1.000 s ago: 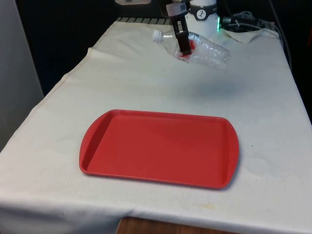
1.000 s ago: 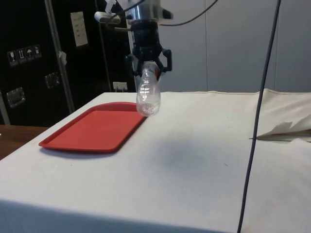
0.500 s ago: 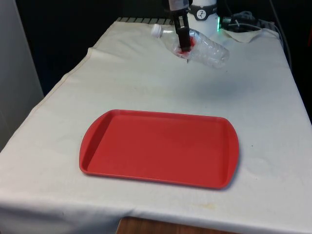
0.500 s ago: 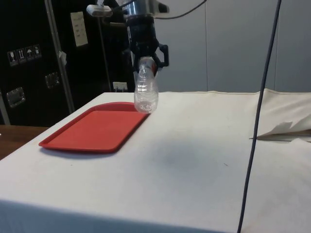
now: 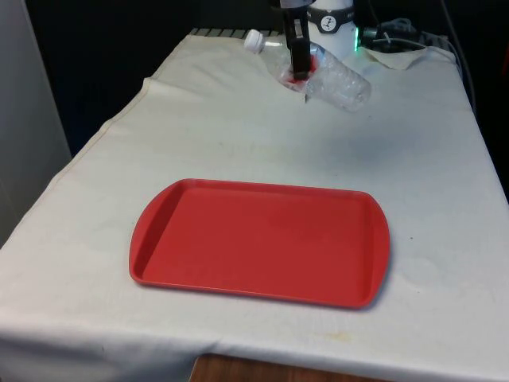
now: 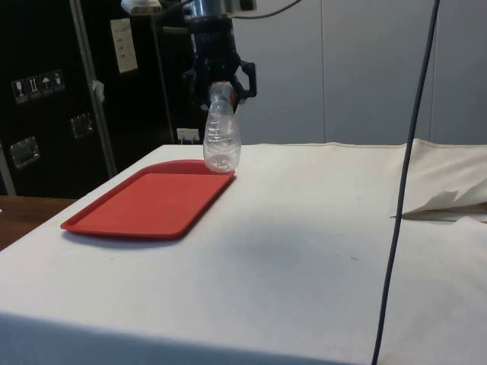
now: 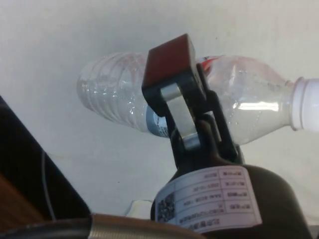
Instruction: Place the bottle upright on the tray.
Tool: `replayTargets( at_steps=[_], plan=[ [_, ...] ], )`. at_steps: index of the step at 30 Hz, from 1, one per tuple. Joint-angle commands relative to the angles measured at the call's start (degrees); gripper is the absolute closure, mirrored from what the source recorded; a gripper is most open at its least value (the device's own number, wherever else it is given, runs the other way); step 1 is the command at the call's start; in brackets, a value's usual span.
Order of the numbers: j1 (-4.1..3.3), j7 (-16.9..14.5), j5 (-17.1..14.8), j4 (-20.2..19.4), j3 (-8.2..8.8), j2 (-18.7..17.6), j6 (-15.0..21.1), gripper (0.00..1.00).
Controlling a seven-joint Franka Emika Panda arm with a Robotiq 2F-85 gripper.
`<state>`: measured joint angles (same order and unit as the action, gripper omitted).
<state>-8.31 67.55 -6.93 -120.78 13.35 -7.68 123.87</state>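
My gripper (image 5: 300, 70) is shut on a clear plastic bottle (image 5: 338, 82) with a white cap (image 5: 254, 40) and a red label, held in the air above the table's far end. In the front view the bottle lies tilted, cap toward the front view's left and higher, base lower. The side view has the gripper (image 6: 219, 84) clamped near the bottle's (image 6: 221, 141) upper part. One black finger (image 7: 177, 94) crosses the bottle's (image 7: 119, 97) middle in the wrist view. The red tray (image 5: 258, 243) lies flat near the table's front edge, well short of the bottle.
White cloth covers the table (image 5: 238, 135). Cables and crumpled cloth (image 5: 402, 48) lie at the far right corner in the front view. A dark cable (image 6: 407, 167) hangs down in the side view. Dark cabinets (image 6: 46, 91) stand beyond the tray.
The gripper has risen with the bottle and shifted slightly toward the tray side in the side view. The bottle's cap end has tipped higher.
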Motion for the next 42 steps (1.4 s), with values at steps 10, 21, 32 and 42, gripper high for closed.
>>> replayTargets(
  at_steps=[10, 21, 32, 42],
  plan=[
    [-0.17, 2.75, 3.72, 2.06, -0.46, -0.63, 0.34, 1.00],
    [-0.17, 4.35, 6.76, 5.39, -0.69, -2.35, 0.11, 1.00],
    [-0.23, 5.84, 9.80, 8.59, -0.86, -4.01, 0.00, 1.00],
    [0.00, 6.02, 11.46, 10.08, -1.20, -4.64, -0.06, 1.00]
  ],
)
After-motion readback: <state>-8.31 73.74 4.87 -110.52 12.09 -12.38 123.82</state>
